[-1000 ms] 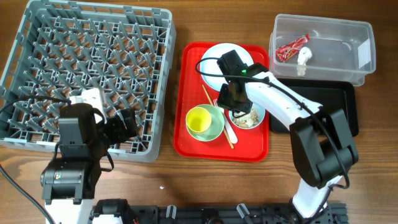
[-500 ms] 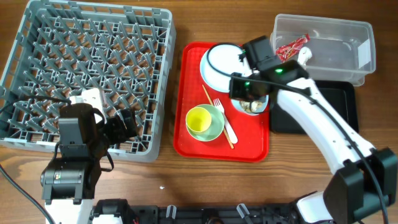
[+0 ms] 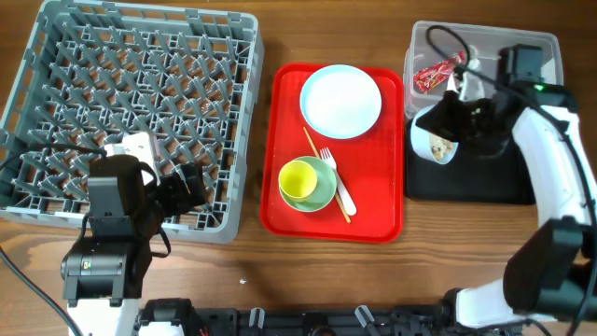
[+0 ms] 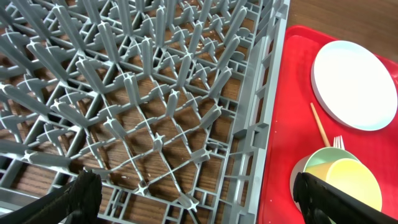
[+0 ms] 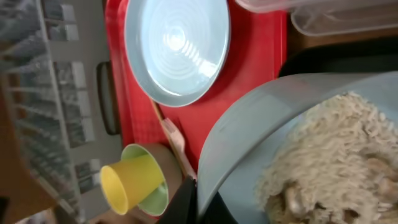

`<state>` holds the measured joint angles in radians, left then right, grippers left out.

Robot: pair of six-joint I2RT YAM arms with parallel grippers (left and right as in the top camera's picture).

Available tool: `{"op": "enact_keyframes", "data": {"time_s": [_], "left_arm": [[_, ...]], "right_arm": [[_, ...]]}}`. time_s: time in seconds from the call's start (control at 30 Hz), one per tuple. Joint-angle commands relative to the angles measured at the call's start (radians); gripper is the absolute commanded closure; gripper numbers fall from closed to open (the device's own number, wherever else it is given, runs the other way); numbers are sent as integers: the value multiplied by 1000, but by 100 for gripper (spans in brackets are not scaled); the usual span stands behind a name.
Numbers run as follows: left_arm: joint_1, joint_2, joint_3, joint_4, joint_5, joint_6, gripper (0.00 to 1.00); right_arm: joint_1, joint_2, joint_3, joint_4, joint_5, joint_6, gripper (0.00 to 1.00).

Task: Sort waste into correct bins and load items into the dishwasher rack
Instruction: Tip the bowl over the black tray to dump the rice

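My right gripper (image 3: 455, 119) is shut on the rim of the pale blue bowl (image 3: 437, 142) and holds it tilted above the left part of the black tray (image 3: 504, 179). Beige crumbs (image 5: 336, 162) lie in the bowl (image 5: 249, 137); the jaws (image 5: 199, 199) pinch its rim. The red wrapper (image 3: 438, 73) lies in the clear tub (image 3: 522, 56). The white plate (image 3: 340, 100), green bowl (image 3: 317, 191) with the yellow cup (image 3: 298, 180) in it, fork (image 3: 338, 187) and chopsticks (image 3: 313, 149) lie on the red serving tray (image 3: 289, 103). My left gripper (image 4: 202, 199) is open over the front edge of the grey rack (image 3: 131, 103).
The rack (image 4: 155, 93) fills the left of the table, its right wall next to the red tray. The black tray sits in front of the clear tub at the right. My right arm crosses above the tub and hides part of its inside.
My right gripper has lifted the blue bowl off the red tray and carried it right, to above the black tray, and tilted it. The left arm has not moved.
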<state>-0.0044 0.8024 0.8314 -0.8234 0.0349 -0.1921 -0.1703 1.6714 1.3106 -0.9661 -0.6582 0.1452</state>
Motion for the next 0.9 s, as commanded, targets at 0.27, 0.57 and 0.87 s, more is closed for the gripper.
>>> {"op": "enact_keyframes", "data": {"time_s": [0.27,0.57,0.87], "left_arm": [[1,0,16,-1,-2,2,0],[1,0,16,-1,-2,2,0],[1,0,16,-1,-2,2,0]], "right_arm": [[-234,291,3,-83,-554,-251,96],[-366,345,3,-98,-742,-188,96],[-418,345,3,-99,-965,-76,96]]}}
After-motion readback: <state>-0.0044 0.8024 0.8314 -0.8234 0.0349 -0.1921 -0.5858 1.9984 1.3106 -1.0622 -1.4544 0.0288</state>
